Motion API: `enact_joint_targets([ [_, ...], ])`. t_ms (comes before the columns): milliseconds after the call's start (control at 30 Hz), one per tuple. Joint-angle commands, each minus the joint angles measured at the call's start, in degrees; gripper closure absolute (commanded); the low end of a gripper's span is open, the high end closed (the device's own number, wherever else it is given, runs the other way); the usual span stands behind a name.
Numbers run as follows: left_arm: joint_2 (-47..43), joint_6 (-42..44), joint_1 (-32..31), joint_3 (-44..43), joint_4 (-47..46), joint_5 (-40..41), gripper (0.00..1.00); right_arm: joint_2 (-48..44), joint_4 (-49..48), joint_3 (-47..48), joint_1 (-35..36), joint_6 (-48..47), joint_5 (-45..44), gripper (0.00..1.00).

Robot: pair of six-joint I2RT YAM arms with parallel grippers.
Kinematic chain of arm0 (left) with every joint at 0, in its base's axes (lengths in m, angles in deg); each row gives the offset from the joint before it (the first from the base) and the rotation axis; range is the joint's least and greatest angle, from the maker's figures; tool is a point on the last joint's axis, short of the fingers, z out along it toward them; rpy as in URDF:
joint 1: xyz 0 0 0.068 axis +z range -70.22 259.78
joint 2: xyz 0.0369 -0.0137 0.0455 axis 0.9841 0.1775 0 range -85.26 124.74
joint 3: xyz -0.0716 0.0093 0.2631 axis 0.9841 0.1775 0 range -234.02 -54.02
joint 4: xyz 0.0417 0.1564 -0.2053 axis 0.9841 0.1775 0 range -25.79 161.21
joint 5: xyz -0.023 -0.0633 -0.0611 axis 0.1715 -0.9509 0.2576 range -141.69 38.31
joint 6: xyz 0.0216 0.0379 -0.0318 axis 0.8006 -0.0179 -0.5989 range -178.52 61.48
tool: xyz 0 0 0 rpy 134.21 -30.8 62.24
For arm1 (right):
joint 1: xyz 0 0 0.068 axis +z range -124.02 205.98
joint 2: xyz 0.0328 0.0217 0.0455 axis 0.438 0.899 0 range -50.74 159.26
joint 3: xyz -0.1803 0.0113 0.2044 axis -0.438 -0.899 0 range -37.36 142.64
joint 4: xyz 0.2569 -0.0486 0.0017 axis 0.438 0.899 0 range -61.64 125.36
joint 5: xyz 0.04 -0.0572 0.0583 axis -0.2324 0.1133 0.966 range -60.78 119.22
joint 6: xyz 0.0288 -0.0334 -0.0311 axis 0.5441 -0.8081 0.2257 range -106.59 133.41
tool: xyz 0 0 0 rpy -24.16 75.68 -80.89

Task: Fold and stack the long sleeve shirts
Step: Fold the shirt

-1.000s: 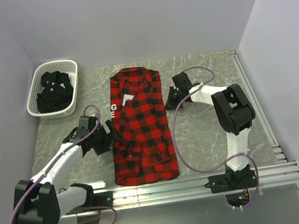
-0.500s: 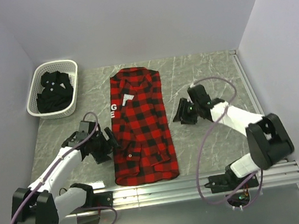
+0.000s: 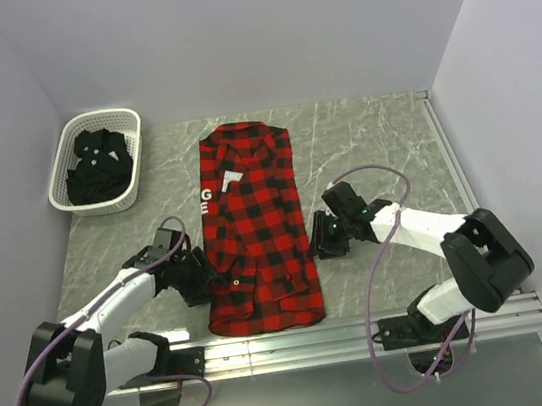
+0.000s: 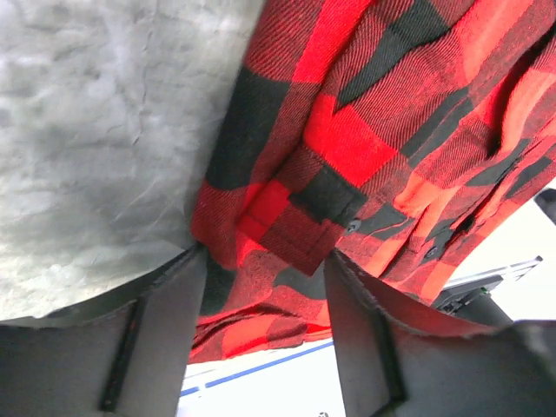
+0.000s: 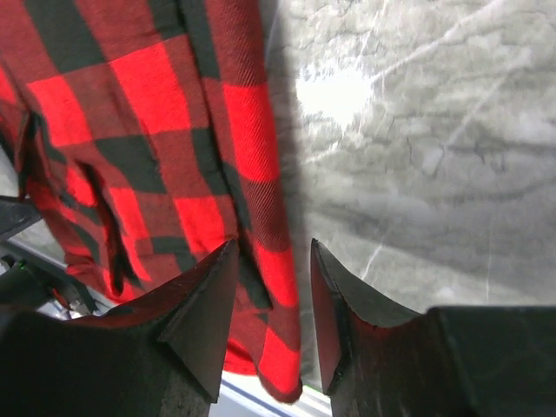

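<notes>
The room we see
Plain lavender walls [image 3: 228, 37] surround a grey veined tabletop [image 3: 373, 138]; a silver aluminium rail [image 3: 320, 335] edges our front.

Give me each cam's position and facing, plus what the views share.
Top external: high behind the bases, looking down at the table; left arm and right arm whole, flannel shirt, basket with black shirt.
Left wrist: on the left arm, facing the flannel's left edge; left tool, fingers straddling it.
Right wrist: on the right arm, facing the flannel's right edge and table; right tool, fingers straddling it.
Shared: the flannel shows in all three.
</notes>
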Motion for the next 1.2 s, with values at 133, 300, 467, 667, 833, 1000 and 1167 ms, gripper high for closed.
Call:
enact_joint_targets([
  [133, 4.55, -0.49, -0.38, 1.60, -5.63, 0.56, 0.47, 6.45, -6.15, 1.21, 0.14, 2.18, 2.59, 0.57],
  [300, 7.01, -0.23, -0.38, 0.81, -7.47, 1.09, 0.58, 9.70, -6.60, 3.23, -0.13, 1.31, 1.72, 0.72],
  [467, 12.27, 1.09, -0.38, -4.63, -8.09, 3.90, 0.59, 12.78, -6.25, 7.09, -2.67, -0.18, -0.04, 0.84],
  [667, 17.03, 2.59, -0.38, -10.52, -8.18, 6.18, 0.54, 14.72, -3.87, 12.19, -6.72, -3.61, -2.59, 0.87],
  [833, 14.06, 2.41, -0.29, -9.74, -4.67, 5.04, 0.28, 12.53, -1.06, 11.77, -7.07, -4.49, -1.19, 0.72],
  [1000, 2.46, 1.80, -0.90, -7.45, 5.50, 7.41, 0.15, 4.46, 0.08, 4.83, -6.81, -2.48, 0.31, 0.46],
  [1167, -5.46, -0.75, -1.69, -4.46, 10.98, 6.28, 0.17, -2.50, 2.27, -2.03, -6.11, -0.63, 1.27, 0.45],
])
